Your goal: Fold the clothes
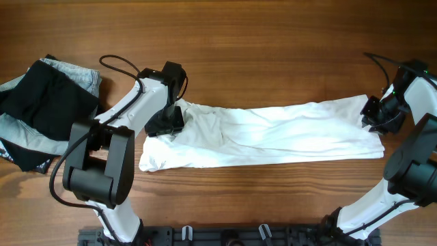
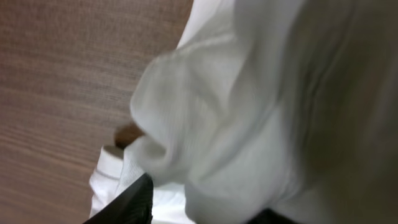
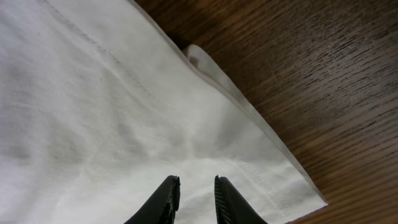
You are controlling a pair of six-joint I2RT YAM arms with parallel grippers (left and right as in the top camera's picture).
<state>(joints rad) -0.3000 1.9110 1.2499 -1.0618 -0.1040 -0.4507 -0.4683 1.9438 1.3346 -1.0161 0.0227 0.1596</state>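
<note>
The white shirt [image 1: 273, 133] lies as a long wrinkled strip across the middle of the table, and its dark neck label is hidden. My left gripper [image 1: 166, 124] sits on the strip's left end. In the left wrist view its jaws [image 2: 208, 214] are partly open with bunched white fabric [image 2: 249, 93] bulging between them. My right gripper [image 1: 372, 115] is at the strip's right end. In the right wrist view its fingers [image 3: 194, 183] are close together on the flat fabric [image 3: 124, 93] near a hemmed corner.
A black folded garment [image 1: 48, 106] lies on a pale grey-blue one [image 1: 82, 74] at the far left. The wooden table [image 1: 273, 41] is bare behind the shirt. The arm bases stand at the front edge.
</note>
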